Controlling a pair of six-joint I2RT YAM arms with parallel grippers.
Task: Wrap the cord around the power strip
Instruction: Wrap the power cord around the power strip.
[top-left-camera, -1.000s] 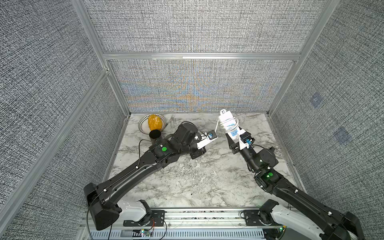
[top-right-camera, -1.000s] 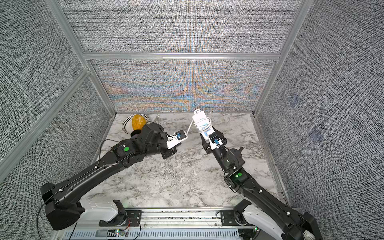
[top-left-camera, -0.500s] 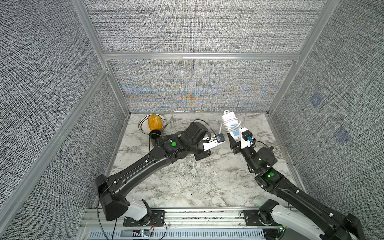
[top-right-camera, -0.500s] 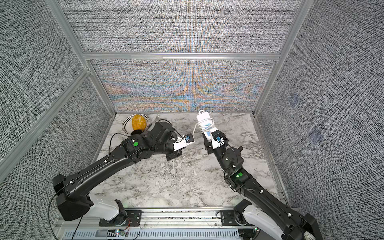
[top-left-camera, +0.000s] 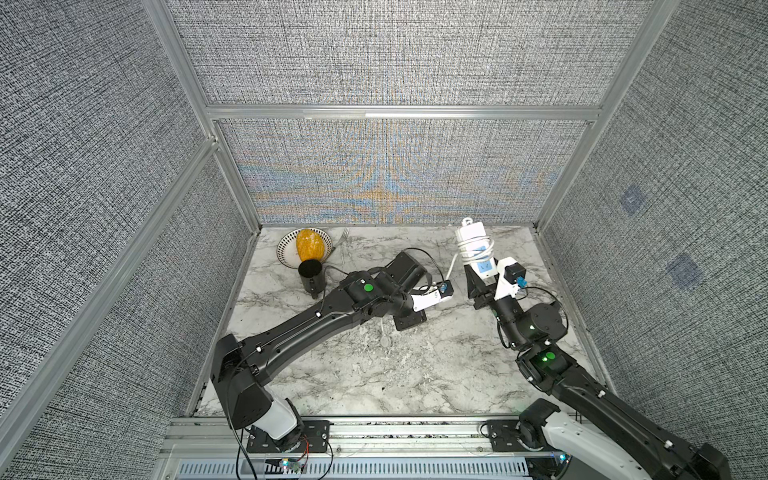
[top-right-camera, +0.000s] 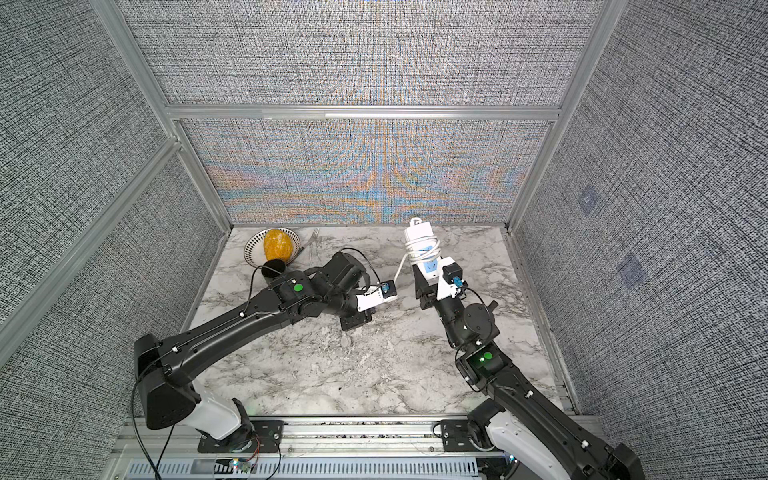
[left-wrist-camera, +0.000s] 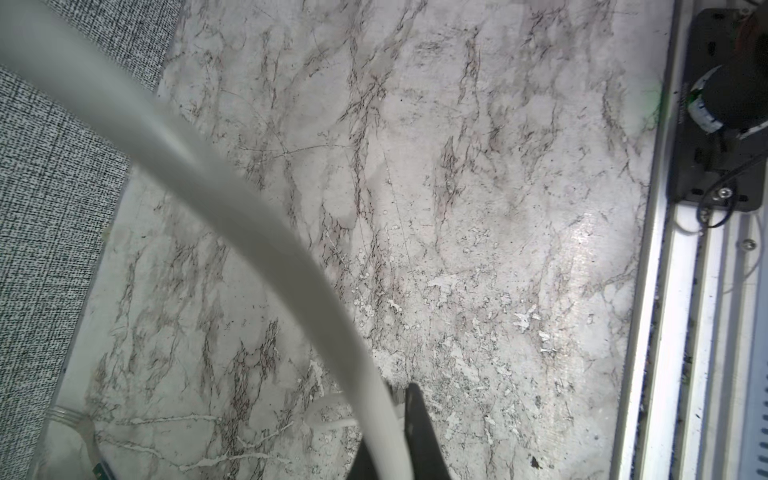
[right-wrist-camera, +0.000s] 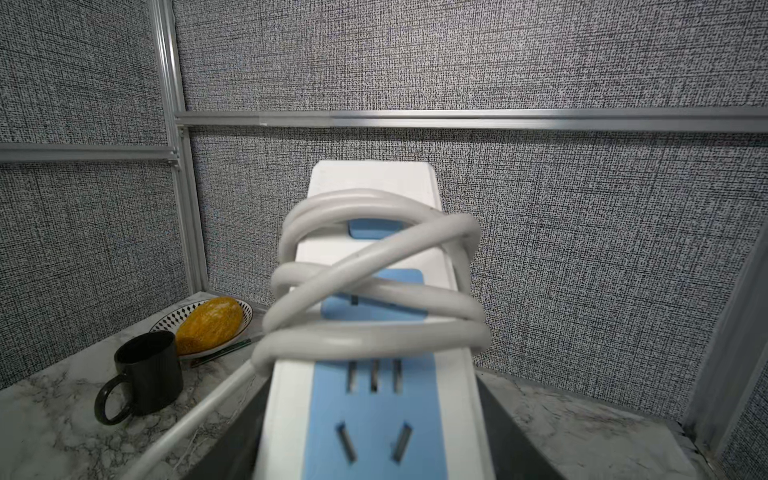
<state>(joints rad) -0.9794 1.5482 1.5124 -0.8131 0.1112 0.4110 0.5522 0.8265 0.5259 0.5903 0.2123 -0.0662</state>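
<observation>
- Metal rail (top-left-camera: 374, 430) runs along the near table edge, with both arm bases bolted to it.
- table (top-left-camera: 353, 374): flat top with a white-grey marble look, glossy and scuffed in patches. There is a broad bare stretch between the rail and the two wrists.
- left gripper (left-wrist-camera: 390, 415): clamped tight on the cord (left-wrist-camera: 257, 232), which runs out between its dark fingers. It is raised well above mid table, close to the right arm.
- right gripper (top-left-camera: 485, 277): closed onto the near end of the power strip (top-left-camera: 473, 243), with one finger on each long side.
- The power strip is a smooth white plastic bar with rounded corners and light-blue socket panels. It is lifted off the table and held nearly level, pointing to the back wall, right of centre in the far half.
- The cord is thick, round, smooth and white-grey. Several loose loops go round the strip's middle, one crossing diagonally. The free run drops from the lowest loop across to the left gripper.
- mug (top-left-camera: 311, 276): black, matte, a cylinder with a handle. It is on the far left, just beside the bowl and near the left arm.
- bowl (top-left-camera: 284, 253): shallow and white with a black patterned rim, in the far left corner. A bumpy orange-yellow oval fruit (top-left-camera: 308, 245) lies in it.
- fork (top-left-camera: 341, 239): metal, just beside the bowl.
- walls (top-left-camera: 395, 174): grey woven fabric panels in an aluminium frame on three sides. The right wall is close to the right arm.
</observation>
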